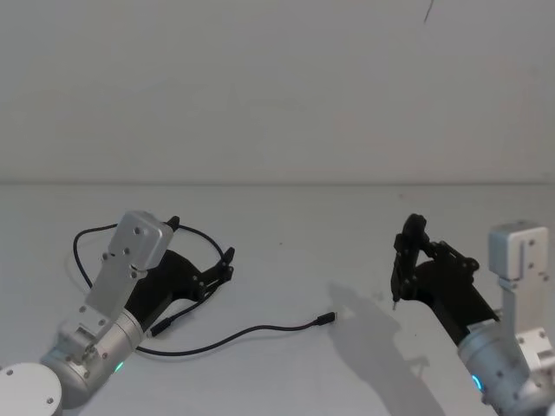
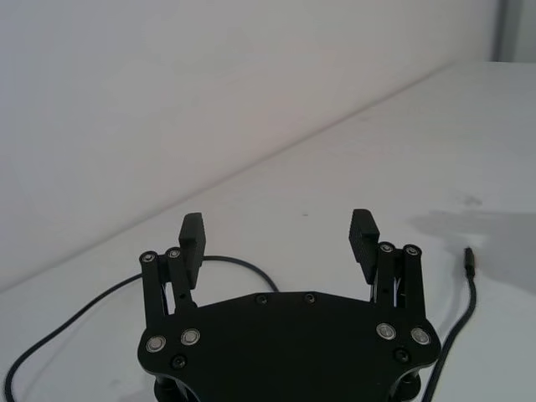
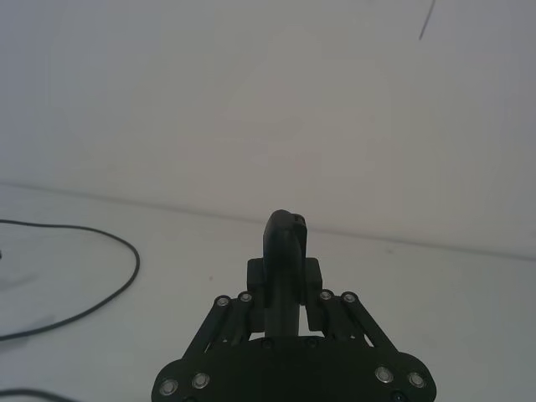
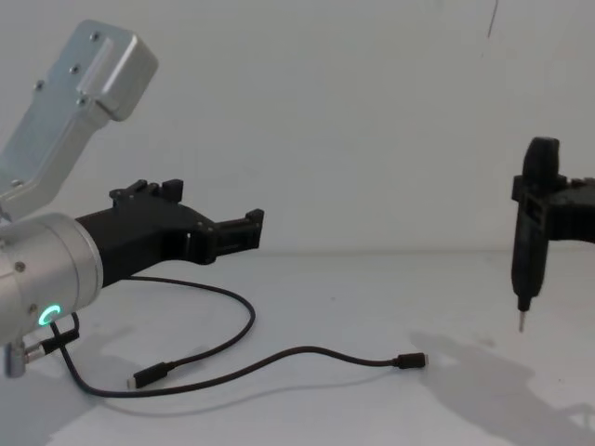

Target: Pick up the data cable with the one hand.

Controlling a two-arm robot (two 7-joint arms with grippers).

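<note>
Worktop (image 1: pixel 295 227): white, plain and flat, meeting a pale wall at its far edge. One item lies directly on it: the data cable (image 1: pixel 260 328), black and thin, on the left half. It curls in a loose loop at far left, then trails right. The right-hand plug (image 1: pixel 326 320) rests near centre. The left-hand plug (image 1: pixel 163 327) lies at near left.

Black angular left pincer (image 2: pixel 277 224), silver screws (image 2: pixel 189 337), silver wrist cylinder (image 4: pixel 46 269), green ring (image 4: pixel 48 314), right pincer (image 3: pixel 285 272), seemingly blue ring (image 1: pixel 475 381)
</note>
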